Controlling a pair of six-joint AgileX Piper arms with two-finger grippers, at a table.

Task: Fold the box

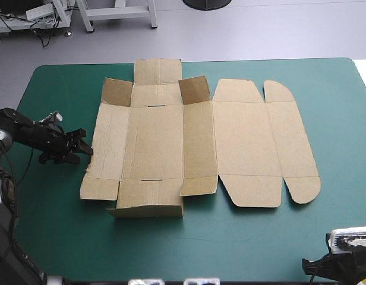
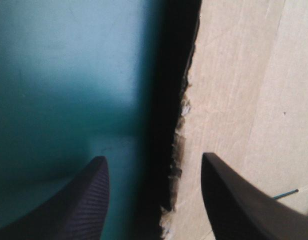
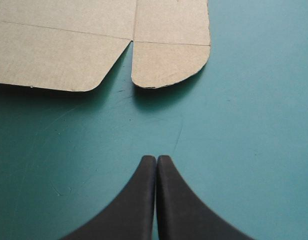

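Lying as a cut sheet across the middle of the teal-green cover (image 1: 52,237), the brown box (image 1: 159,142) is mostly flat. Two corner flaps (image 1: 193,89) at its far side stand tilted up. The left side panel (image 1: 109,142) is raised a little, and the left wrist view shows a dark shadow under its ragged outer edge (image 2: 181,130). The rounded lid flaps (image 1: 293,142) lie flat toward the table's right.

The left gripper (image 1: 83,148) sits low at that ragged edge, its black fingers (image 2: 89,200) spread well apart and gripping nothing. One finger is over the bare cover and the other over the board, with the edge running between them.

The right gripper (image 3: 156,158) is well apart from the box, by the table's near right corner. Its fingers are pressed together in one pointed arch with nothing between them. The box's rounded near-right flap (image 3: 169,62) lies flat on the cover ahead of it.
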